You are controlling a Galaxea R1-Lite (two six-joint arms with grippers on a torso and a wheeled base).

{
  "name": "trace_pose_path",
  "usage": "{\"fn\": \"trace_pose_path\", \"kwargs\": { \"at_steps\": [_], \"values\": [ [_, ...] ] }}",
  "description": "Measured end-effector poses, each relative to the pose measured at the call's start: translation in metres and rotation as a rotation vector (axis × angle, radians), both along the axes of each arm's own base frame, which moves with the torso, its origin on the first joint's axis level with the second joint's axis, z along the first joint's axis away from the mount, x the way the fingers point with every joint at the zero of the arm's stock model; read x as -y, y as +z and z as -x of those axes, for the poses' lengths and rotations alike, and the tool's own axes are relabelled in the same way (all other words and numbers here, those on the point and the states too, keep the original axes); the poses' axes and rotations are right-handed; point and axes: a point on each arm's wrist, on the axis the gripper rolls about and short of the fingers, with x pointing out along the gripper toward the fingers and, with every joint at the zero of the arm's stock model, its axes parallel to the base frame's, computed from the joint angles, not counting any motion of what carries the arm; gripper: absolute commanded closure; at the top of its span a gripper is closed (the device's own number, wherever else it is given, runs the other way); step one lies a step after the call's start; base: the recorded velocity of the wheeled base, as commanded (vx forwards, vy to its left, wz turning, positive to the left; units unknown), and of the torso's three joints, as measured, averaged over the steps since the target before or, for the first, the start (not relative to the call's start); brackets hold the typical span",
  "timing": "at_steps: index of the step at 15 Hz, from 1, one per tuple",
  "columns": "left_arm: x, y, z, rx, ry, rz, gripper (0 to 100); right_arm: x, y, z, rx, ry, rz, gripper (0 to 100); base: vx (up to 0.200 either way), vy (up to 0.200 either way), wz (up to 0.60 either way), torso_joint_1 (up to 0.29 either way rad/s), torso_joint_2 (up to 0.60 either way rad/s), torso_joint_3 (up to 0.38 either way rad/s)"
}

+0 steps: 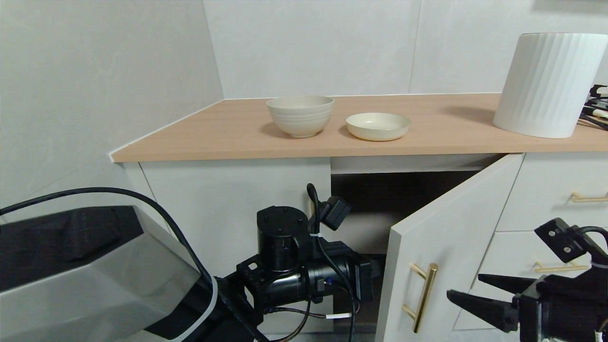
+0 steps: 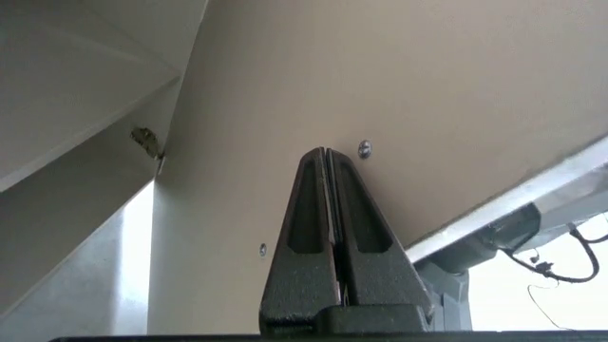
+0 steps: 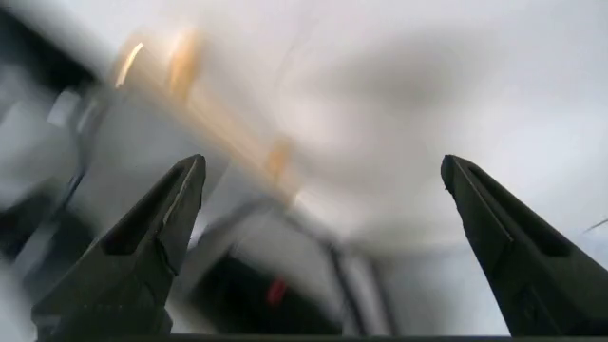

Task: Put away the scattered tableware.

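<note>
With the bowl [image 1: 300, 115] and shallow dish [image 1: 378, 126] on the countertop [image 1: 228, 133], the left gripper (fingers pressed together; the right gripper has its spread) should first push the half-open door [image 1: 446, 223] wide from its inner face.

Pale tiled walls [image 1: 308, 47] frame a wooden countertop [image 1: 451, 123] above white cabinets; at 5 o'clock, a brass-handled cabinet door [image 1: 451, 228] stands open.
</note>
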Motion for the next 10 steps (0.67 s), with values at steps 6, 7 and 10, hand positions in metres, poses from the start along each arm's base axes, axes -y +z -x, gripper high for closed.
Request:
{"fn": "trace_pose_path", "kwargs": {
  "at_steps": [6, 7, 10],
  "values": [
    [0.006, 0.002, -0.012, -0.018, 0.017, -0.019, 100, 0.002, 0.014, 0.027, -0.003, 0.175, -0.055, 0, -0.033, 0.000, 0.00, 0.000, 0.00, 0.000],
    [0.007, 0.002, -0.013, -0.017, 0.017, -0.017, 100, 0.001, 0.015, 0.029, 0.003, 0.186, -0.058, 0, -0.200, 0.000, 0.00, 0.002, 0.00, -0.002],
    [0.010, 0.001, -0.016, -0.022, 0.021, -0.023, 100, 0.000, 0.015, 0.032, 0.011, 0.211, -0.061, 0, -0.200, 0.000, 0.00, 0.004, 0.00, -0.002]
  ]
}}
